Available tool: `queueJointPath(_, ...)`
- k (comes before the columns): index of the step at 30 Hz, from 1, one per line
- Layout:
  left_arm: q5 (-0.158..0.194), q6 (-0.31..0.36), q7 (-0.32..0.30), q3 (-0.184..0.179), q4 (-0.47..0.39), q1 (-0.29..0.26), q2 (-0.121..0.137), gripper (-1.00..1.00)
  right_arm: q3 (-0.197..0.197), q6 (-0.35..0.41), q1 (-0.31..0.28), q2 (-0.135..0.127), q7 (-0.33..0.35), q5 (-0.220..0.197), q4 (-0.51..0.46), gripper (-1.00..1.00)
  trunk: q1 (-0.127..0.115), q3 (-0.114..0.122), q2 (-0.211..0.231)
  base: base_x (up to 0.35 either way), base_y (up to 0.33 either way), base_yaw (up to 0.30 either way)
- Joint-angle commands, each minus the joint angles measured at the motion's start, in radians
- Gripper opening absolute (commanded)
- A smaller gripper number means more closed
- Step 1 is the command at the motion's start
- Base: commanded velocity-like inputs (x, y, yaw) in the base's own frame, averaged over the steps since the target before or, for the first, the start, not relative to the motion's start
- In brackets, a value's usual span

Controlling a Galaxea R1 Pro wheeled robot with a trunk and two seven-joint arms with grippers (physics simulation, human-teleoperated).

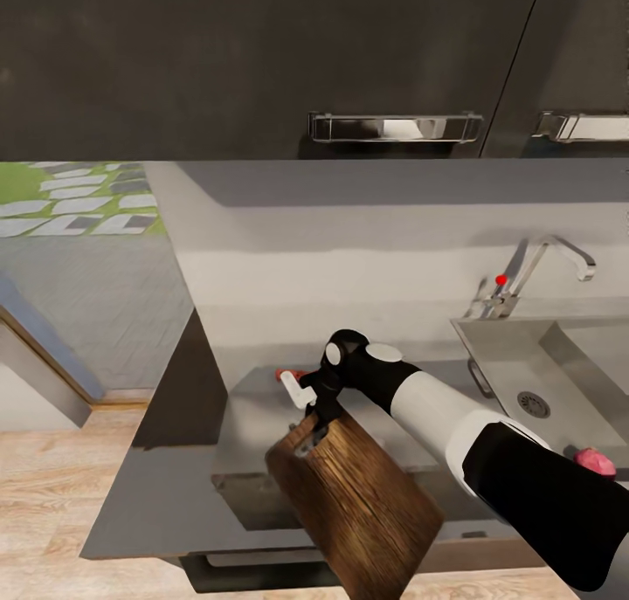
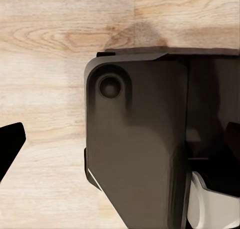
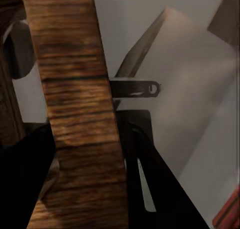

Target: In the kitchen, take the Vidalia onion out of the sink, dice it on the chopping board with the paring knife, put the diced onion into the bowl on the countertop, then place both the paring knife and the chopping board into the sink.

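Above the near edge of the grey tabletop (image 1: 175,486), the chopping board (image 1: 358,504) hangs tilted, its slotted end gripped by the right end effector (image 1: 316,418), whose fingers are closed on the wood. Just beyond the end effector, the red handle of the paring knife (image 1: 286,375) lies on the tabletop. To the right sits the sink (image 1: 559,364) with its chrome faucet (image 1: 546,264) and red knob (image 1: 501,279); a pinkish onion (image 1: 595,461) rests at its near side. The left end effector is open, as seen in the left wrist view, which looks down on wooden floor (image 2: 45,49).
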Motion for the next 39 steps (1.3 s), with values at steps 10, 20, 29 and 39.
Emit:
queueJointPath(10, 0.001, -0.001, -0.001, 0.000, -0.002, 0.000, 0.000, 1.00, -0.002, -0.003, -0.001, 0.000, 0.005, 0.002, -0.008, -1.00, 0.001, 0.014, -0.002, 0.000, 0.000, 0.000)
queueJointPath(20, 0.001, -0.001, -0.001, 0.000, -0.001, 0.000, 0.000, 1.00, -0.016, 0.211, -0.001, 0.000, -0.003, -0.076, -0.036, -1.00, 0.001, 0.030, -0.002, 0.000, 0.000, 0.000)
queueJointPath(29, 0.002, -0.001, -0.001, 0.000, -0.002, 0.000, 0.000, 1.00, -0.018, 0.227, -0.001, 0.000, -0.003, -0.084, -0.041, -1.00, 0.001, 0.045, -0.002, -0.100, 0.000, 0.000)
queueJointPath(39, 0.001, -0.001, -0.001, 0.000, -0.002, 0.000, 0.000, 1.00, -0.018, 0.242, -0.001, 0.000, -0.003, -0.084, -0.041, -1.00, 0.001, 0.061, -0.002, -0.159, 0.000, -0.062)
